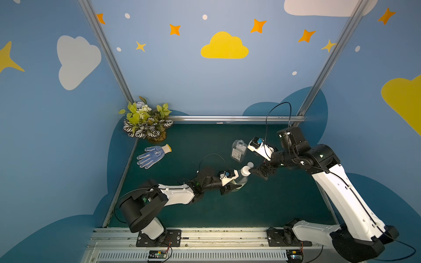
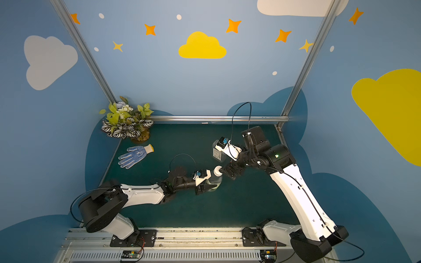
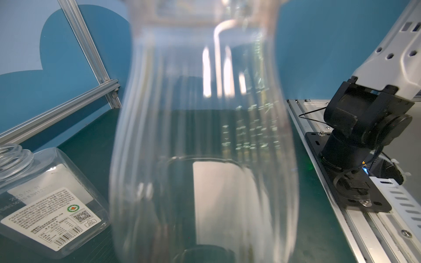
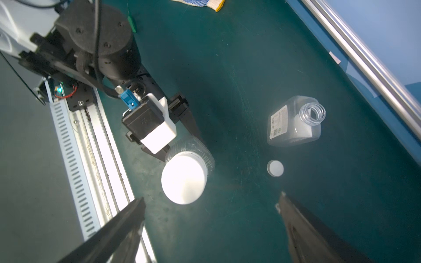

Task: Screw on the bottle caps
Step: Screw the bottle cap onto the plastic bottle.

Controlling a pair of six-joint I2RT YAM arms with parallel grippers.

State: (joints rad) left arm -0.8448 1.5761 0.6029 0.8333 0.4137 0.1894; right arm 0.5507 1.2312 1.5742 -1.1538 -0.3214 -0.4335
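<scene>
Left jaws were clamped tight on the body of the round bottle (image 1: 242, 180) and held nothing else. Right jaws stood wide open and empty, tips just short of the white cap (image 4: 183, 178) on that bottle's neck, not touching it. Main risk: I couldn't tell how far down that cap was threaded. If it sat on the first turn only, or crooked, a brush from my open right jaws would likely skew it or pop it off. The wall looked thin and clear, so too hard a left squeeze could buckle it and let it slip. The second cap (image 4: 275, 168) lay flat on the table (image 4: 227, 68) just beside the round bottle, between it and the square bottle (image 4: 293, 123). It's small and low, so it could skid out of a pinch. The square bottle was unheld and would probably spin or tip under torque unless braced. Round bottle's long axis ran near vertical, capped neck up. A slight lean was possible, and I couldn't tell if its base touched the table. Square bottle stood upright near the round one, open threaded neck up.
</scene>
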